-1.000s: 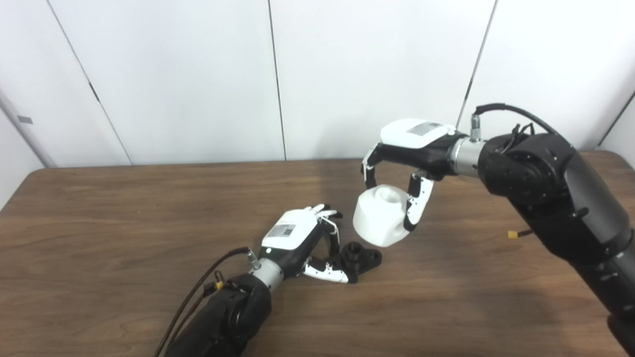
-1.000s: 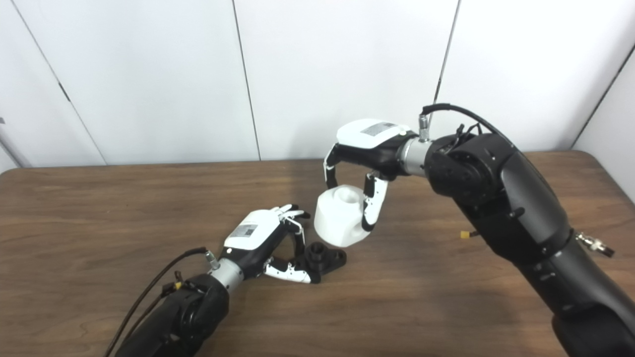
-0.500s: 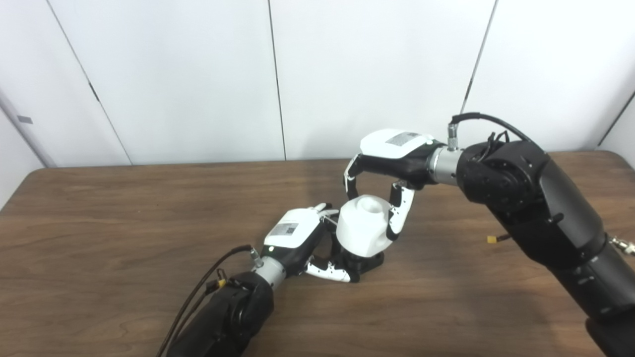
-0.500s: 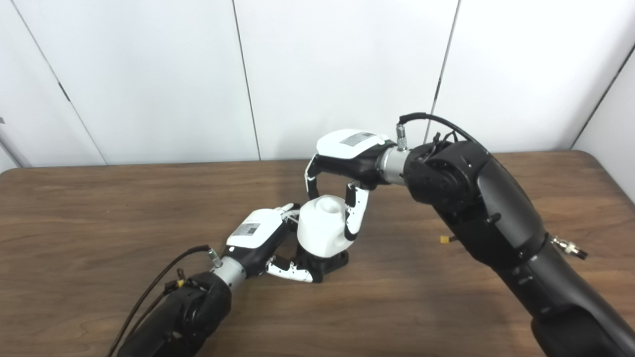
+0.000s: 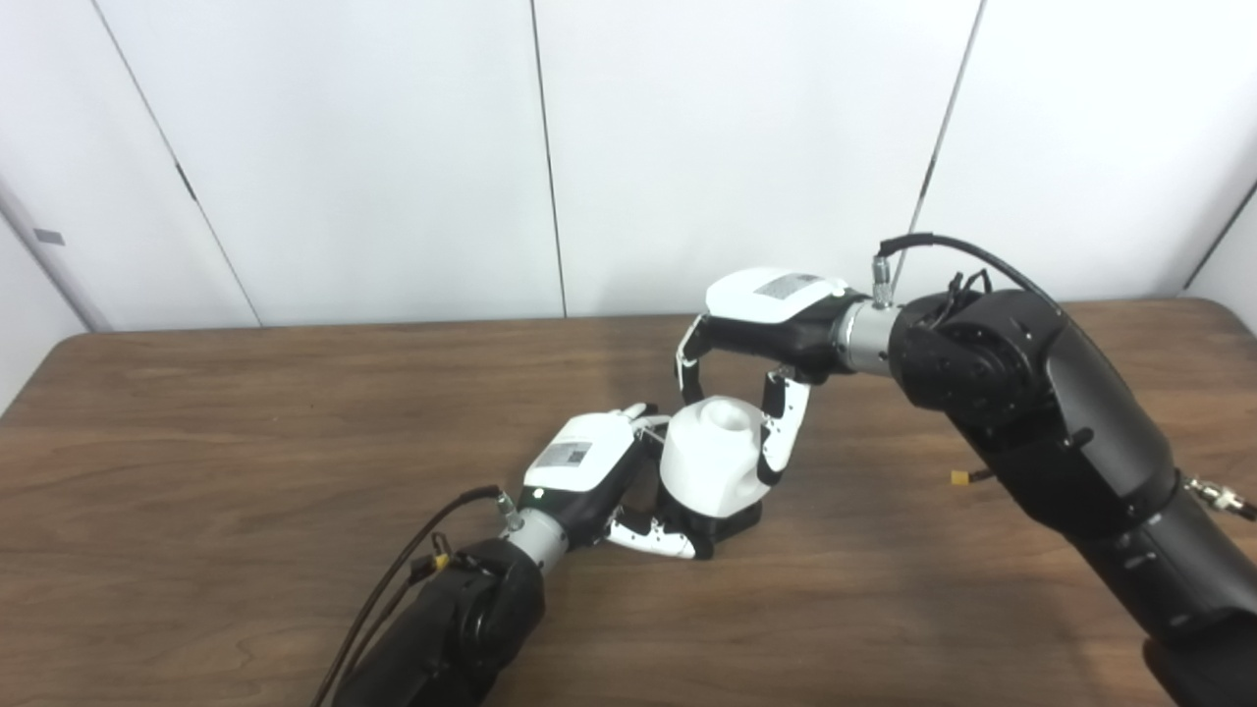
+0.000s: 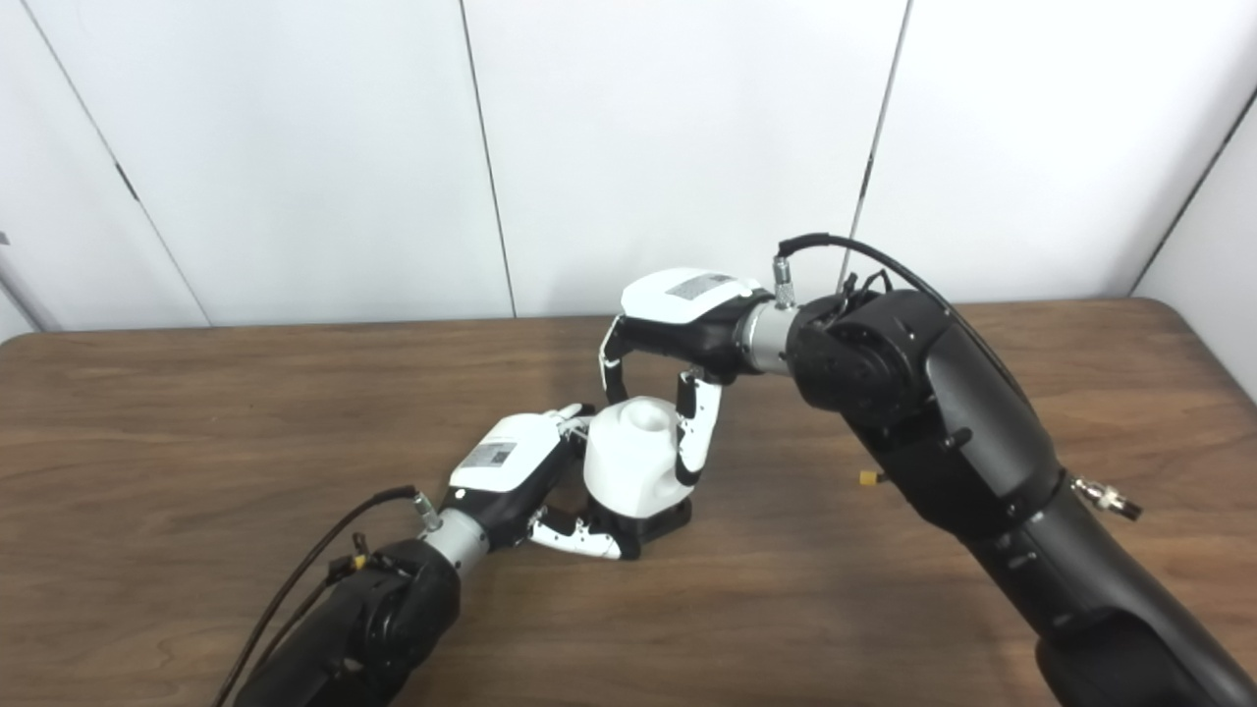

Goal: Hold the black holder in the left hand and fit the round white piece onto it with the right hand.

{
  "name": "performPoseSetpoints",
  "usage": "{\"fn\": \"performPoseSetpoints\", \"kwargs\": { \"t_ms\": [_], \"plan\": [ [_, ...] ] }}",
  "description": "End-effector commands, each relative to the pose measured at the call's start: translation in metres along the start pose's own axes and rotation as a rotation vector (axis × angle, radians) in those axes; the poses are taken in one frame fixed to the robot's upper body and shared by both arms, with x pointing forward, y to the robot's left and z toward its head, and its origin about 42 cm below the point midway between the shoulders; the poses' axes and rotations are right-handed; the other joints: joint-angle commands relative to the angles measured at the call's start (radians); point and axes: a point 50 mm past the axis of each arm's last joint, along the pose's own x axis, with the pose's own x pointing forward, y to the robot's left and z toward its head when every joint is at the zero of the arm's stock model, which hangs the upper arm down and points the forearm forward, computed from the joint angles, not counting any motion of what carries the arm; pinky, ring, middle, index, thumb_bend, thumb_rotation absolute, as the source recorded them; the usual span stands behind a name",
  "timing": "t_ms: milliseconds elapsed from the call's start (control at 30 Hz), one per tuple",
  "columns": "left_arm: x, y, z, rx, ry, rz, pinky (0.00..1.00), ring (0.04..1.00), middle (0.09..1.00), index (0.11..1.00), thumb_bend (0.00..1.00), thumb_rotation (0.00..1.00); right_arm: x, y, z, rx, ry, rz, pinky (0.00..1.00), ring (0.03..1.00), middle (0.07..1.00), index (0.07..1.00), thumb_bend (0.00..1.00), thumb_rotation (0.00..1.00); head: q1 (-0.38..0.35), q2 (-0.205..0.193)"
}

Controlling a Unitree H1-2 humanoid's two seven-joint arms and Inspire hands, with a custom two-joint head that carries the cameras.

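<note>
The black holder (image 5: 732,525) lies on the brown table near the middle, mostly hidden under the round white piece (image 5: 709,467). My left hand (image 5: 589,471) is curled around the holder's left side, fingers and thumb on it. My right hand (image 5: 756,324) comes from above and is shut on the white piece, fingers down its far and right sides. The white piece sits upright on top of the holder, its top hole facing up. It also shows in the right eye view (image 6: 630,465).
The wooden table (image 5: 196,442) stretches wide to the left and front. White wall panels stand behind it. A small yellow connector (image 5: 960,478) hangs by my right forearm.
My right hand has carried the white piece left and down, from beside the holder to on top of it. My left hand has stayed on the holder.
</note>
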Motion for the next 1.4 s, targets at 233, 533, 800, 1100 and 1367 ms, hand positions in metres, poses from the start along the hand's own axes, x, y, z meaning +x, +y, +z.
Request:
{"fn": "performPoseSetpoints", "kwargs": {
  "t_ms": [233, 533, 800, 1100, 1367],
  "plan": [
    [-0.006, -0.023, 0.006, 0.015, 0.006, -0.109, 0.95, 0.958, 0.874, 0.481, 0.52, 0.06, 0.005, -0.007, -0.003, -0.013, 0.003, -0.046, 0.84, 0.866, 0.784, 0.481, 0.53, 0.14, 0.005, 0.006],
    [-0.007, -0.022, 0.009, 0.008, 0.002, -0.109, 0.96, 0.959, 0.873, 0.481, 0.52, 0.06, 0.012, 0.002, -0.002, -0.008, -0.002, -0.036, 0.84, 0.855, 0.784, 0.481, 0.53, 0.15, 0.011, 0.017],
    [-0.006, -0.022, 0.012, 0.01, -0.001, -0.105, 0.94, 0.95, 0.87, 0.481, 0.52, 0.06, 0.017, 0.012, 0.005, 0.005, -0.03, -0.025, 0.83, 0.851, 0.784, 0.481, 0.52, 0.15, 0.015, 0.028],
    [-0.003, -0.022, 0.01, 0.002, 0.004, -0.11, 0.95, 0.952, 0.878, 0.482, 0.52, 0.06, 0.017, 0.021, 0.021, 0.001, -0.08, 0.005, 0.91, 0.873, 0.783, 0.481, 0.53, 0.15, 0.013, 0.029],
    [-0.003, -0.022, 0.011, 0.005, 0.001, -0.106, 0.94, 0.956, 0.872, 0.482, 0.52, 0.06, 0.016, 0.028, 0.027, -0.017, -0.103, 0.019, 0.85, 0.873, 0.78, 0.482, 0.52, 0.15, 0.011, 0.031]
  ]
}}
